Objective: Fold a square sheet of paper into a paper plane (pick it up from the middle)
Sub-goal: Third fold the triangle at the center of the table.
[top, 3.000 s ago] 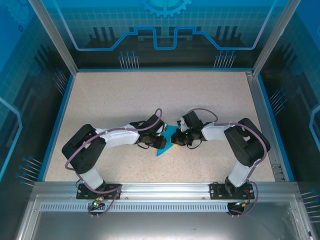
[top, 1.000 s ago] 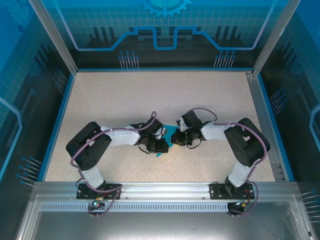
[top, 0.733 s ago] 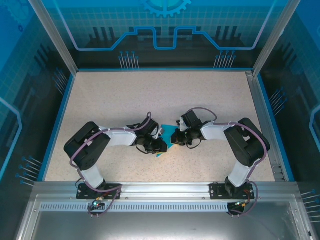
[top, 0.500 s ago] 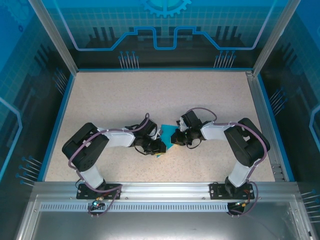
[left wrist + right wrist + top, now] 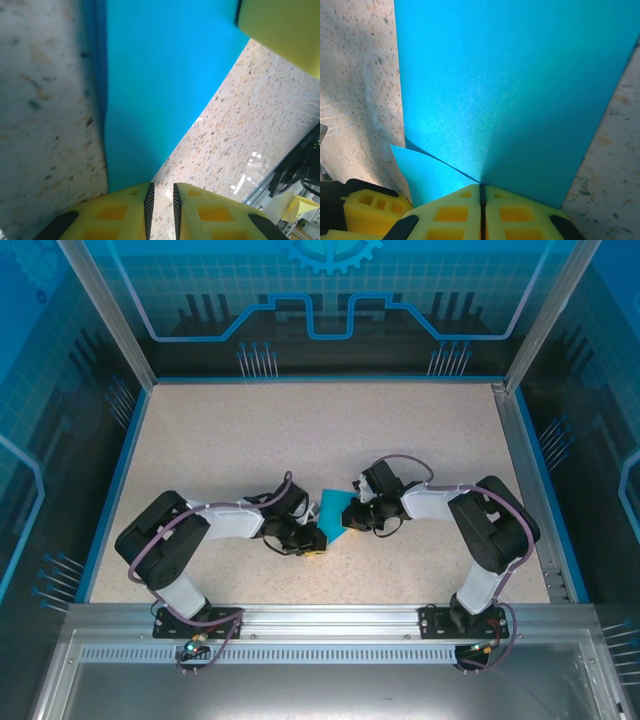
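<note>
- The left arm (image 5: 215, 520) reaches from the near left corner of the tabletop (image 5: 300, 430) toward its middle, elbow out toward the left edge.
- The left gripper (image 5: 310, 538) sits low over the tabletop at the near corner of the paper sheet (image 5: 334, 510). In the left wrist view its yellow fingers (image 5: 125, 207) stand slightly apart, with speckled tabletop showing through the narrow slit between them. The sheet's pointed corner ends right at the tip of one finger, and nothing blue shows inside the slit.
- The paper sheet lies near the middle of the tabletop, a little toward the near edge, between the two grippers. It is plain cyan-blue. In the right wrist view a second layer lies over the main panel beside the fingers, so part of it is folded over.
- The right gripper (image 5: 349, 519) meets the sheet's right edge. Its yellow fingers (image 5: 515, 215) are pressed together on the paper's edge with no gap, and a crease runs out from where they pinch.
- The right arm (image 5: 480, 525) comes from the near right corner, elbow toward the right edge, forearm pointing left at the sheet.
</note>
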Robot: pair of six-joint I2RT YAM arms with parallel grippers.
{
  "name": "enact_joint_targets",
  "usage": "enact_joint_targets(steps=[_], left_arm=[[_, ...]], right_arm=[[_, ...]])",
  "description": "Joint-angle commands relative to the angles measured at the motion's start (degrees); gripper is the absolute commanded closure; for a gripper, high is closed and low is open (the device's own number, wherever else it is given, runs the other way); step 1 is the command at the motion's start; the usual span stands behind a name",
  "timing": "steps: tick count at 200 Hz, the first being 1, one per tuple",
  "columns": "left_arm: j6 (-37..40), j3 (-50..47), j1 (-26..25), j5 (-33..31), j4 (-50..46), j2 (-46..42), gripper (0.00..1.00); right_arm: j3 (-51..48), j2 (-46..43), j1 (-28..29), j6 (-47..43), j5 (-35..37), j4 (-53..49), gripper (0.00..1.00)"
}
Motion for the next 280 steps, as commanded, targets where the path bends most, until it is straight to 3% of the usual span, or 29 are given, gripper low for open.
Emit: enact_joint_targets(steps=[1, 61, 105, 165, 201, 280], left_arm=[[-0.24, -2.89, 0.67, 0.99, -7.70, -0.69, 0.78], [-0.59, -4.21, 1.81, 2.28, -7.33, -6.54, 0.78], [1.69, 2.16, 2.72, 0.09, -8.52, -13.09, 0.75], [0.55, 7.71, 2.65, 0.14, -1.56, -2.06, 0.76], [0.69, 7.78, 2.58, 1.15, -2.46, 4.59, 0.79], [2.61, 3.06, 2.56, -0.87, -2.88, 6.60, 0.82]], right_arm=[[-0.61, 2.40, -0.17, -1.14, 8.03, -7.49, 0.91], [-0.54, 2.12, -0.18, -1.13, 7.61, -7.28, 0.91], [-0.34, 2.06, -0.17, -0.55, 7.10, -6.76, 0.91], [-0.08, 1.70, -0.17, 0.16, 6.52, -6.06, 0.91], [0.52, 0.97, -0.17, 0.43, 5.52, -5.51, 0.91], [1.20, -6.76, 2.28, 1.19, 3.57, -6.20, 0.90]])
